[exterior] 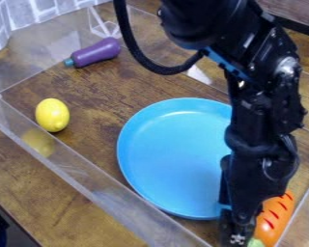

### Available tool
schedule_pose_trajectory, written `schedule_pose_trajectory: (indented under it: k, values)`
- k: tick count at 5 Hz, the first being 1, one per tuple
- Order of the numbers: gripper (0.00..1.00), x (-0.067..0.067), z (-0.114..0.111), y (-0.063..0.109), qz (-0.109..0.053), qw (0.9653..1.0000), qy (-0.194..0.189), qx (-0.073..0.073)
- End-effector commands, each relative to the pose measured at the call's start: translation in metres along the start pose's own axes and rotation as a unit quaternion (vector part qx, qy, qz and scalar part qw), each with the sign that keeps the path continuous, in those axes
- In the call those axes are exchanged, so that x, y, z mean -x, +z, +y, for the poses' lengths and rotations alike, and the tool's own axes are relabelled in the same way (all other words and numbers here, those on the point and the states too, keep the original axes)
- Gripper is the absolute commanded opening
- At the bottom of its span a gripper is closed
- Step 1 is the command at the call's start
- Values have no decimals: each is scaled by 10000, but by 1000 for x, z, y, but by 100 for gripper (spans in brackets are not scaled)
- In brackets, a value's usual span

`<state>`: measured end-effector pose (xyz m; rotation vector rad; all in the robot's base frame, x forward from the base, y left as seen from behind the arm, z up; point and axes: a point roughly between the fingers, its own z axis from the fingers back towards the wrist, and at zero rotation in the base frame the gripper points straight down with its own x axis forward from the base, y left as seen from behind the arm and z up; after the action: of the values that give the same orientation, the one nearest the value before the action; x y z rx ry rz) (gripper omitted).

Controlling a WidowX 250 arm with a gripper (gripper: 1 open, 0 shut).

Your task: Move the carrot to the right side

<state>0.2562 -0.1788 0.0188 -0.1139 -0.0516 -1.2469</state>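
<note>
The carrot, small and orange with dark grooves and a green top, lies on the wooden table at the bottom right, just past the rim of the blue plate. My gripper points straight down over it and is open. One black finger stands at the carrot's left side. The other finger is hidden behind the carrot and the frame edge. The carrot rests on the table and is not lifted.
A yellow lemon sits at the left. A purple eggplant lies at the back left. A clear plastic wall runs along the near side of the table, and my black arm rises over the plate's right part.
</note>
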Motion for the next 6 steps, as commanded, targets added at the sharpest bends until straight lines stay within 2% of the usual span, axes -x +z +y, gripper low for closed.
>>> schedule_pose_trajectory:
  k: [1,2,4,6]
  values:
    - [0,3,-9,-5,-45,9999,-34,125]
    - [100,5,-8,-5,-140,9998,9,157]
    - [100,5,2,-4,-294,9990,261,192]
    - [100,2,14,-7,-389,9989,-22,278]
